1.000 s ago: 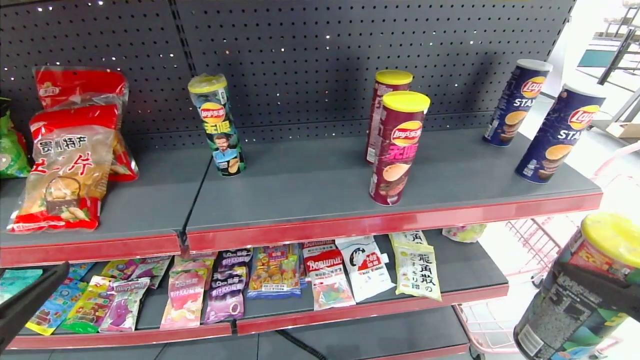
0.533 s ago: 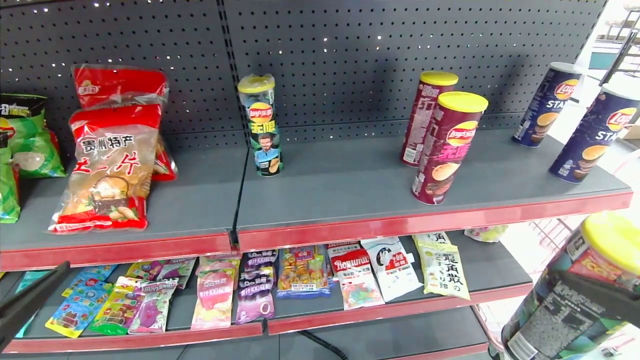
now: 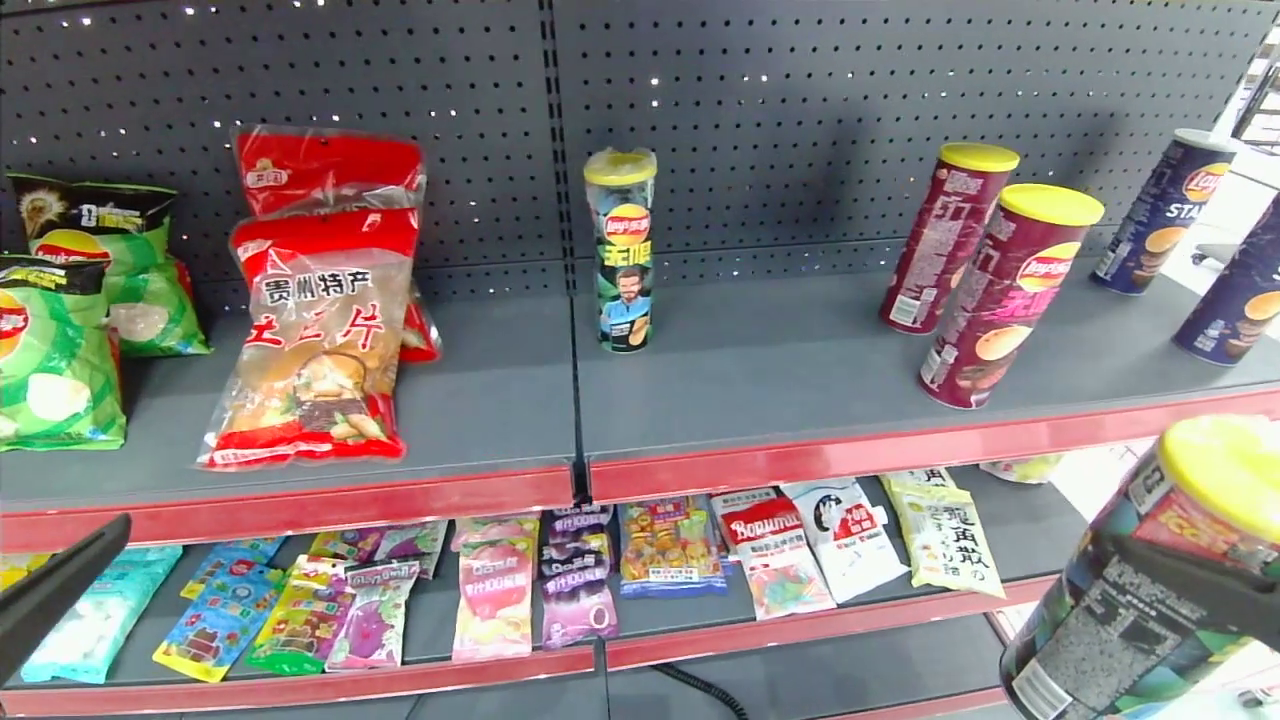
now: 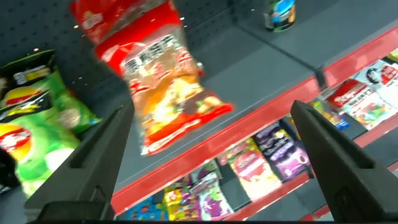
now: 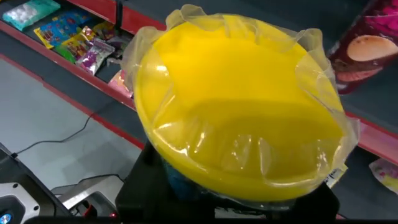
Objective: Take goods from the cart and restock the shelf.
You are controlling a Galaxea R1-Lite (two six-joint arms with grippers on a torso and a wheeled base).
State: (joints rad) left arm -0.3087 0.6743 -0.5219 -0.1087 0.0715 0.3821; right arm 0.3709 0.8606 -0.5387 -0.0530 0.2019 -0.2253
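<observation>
Five shelved cans (image 3: pixel 620 250) (two maroon); right tool (image 3: pixel 1200 590) pinching sixth can (image 3: pixel 1100 620); left tool (image 4: pixel 210 112) spread.

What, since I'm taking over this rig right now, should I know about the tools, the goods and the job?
Right tool: shut on a yellow-lidded chip can, held low on the right, out in front of the upper shelf.
Left tool: open, empty, facing the red snack bags.
A matching can stands mid-shelf up there.
Done: one can in hand.
Left: set it on the upper shelf, probably beside its match.
</observation>
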